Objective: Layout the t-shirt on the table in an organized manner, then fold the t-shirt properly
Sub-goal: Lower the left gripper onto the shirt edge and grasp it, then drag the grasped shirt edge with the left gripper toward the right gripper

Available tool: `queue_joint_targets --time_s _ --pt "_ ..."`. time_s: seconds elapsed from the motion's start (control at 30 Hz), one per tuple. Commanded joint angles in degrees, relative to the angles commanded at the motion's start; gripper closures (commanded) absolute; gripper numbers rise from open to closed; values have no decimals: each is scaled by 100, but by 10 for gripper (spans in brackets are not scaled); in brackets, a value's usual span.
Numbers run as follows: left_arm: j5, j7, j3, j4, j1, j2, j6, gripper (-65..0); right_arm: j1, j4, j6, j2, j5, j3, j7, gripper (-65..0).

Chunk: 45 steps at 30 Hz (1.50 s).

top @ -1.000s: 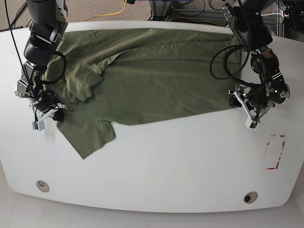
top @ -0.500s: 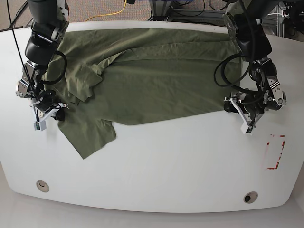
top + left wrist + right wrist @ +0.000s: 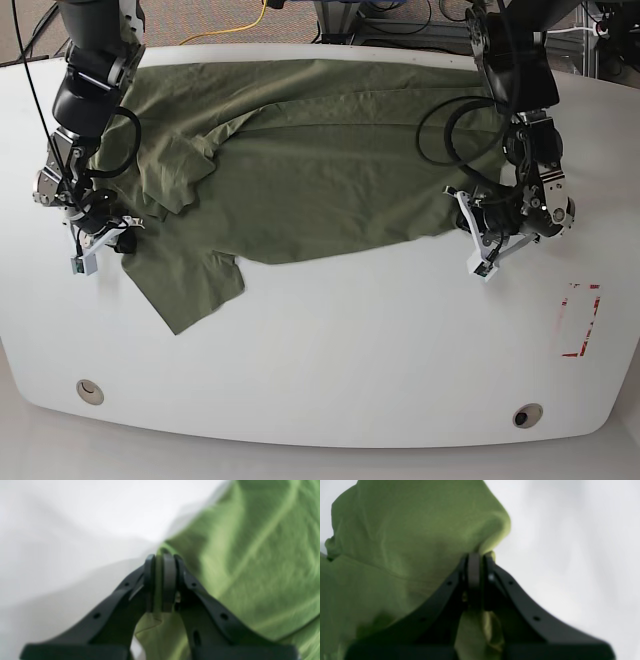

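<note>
Since earlier, my left end effector (image 3: pixel 478 243) dragged inward at 3 o'clock, both it and my right end effector (image 3: pixel 112 238) clamping the wrinkly olive-green cotton t-shirt (image 3: pixel 310 170), still unflattened on the glossy white bench (image 3: pixel 330 350), folding not begun.

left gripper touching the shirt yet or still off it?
Touching. Left wrist view: left gripper is shut with a fold of the t-shirt pinched between its pads.

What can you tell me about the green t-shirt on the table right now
The t-shirt is plain olive green, soft-looking and wrinkled. It lies spread across the far half of the white table, partly folded over itself, one flap reaching toward the near side. The left gripper is shut on one edge and the right gripper on the opposite edge; both pinch a fold of cloth.
</note>
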Motion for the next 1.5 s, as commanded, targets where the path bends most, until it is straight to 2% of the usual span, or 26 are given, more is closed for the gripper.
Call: queue_joint_targets --time_s 0.07,0.27,0.5,0.6,0.7,0.83,0.87,0.97,1.0,1.23,1.5 --pt "0 0 185 378 123 -9 0 -43 0 0 0 0 0 9 0 -8" --pt "0 -9 1011 1521 475 -334 0 -43 0 -9 0 0 0 9 0 -8" --pt "0 0 1653 1890 730 -589 0 -43 0 -18 0 0 0 9 0 -8" --pt "0 0 1407 1881 730 -598 0 -49 0 -18 0 0 0 9 0 -8" --pt "9 0 791 1837 703 -571 0 -68 0 -18 0 0 0 9 0 -10" --pt "9 9 26 1582 677 -466 0 -187 0 -18 0 0 0 9 0 -10" --pt "9 9 -255 1424 624 -413 0 -246 0 -26 0 0 0 9 0 -10" --pt "9 9 -870 1046 431 -369 0 -349 0 -26 0 0 0 9 0 -10" --pt "9 9 -1011 905 387 -369 0 -364 0 -26 0 0 0 9 0 -10" --pt "-26 0 -1503 -246 97 -387 0 -367 0 -26 0 -9 0 9 0 -10" --pt "-35 -18 -1495 -1073 -53 -281 0 -367 0 -26 0 -9 0 9 0 -10"
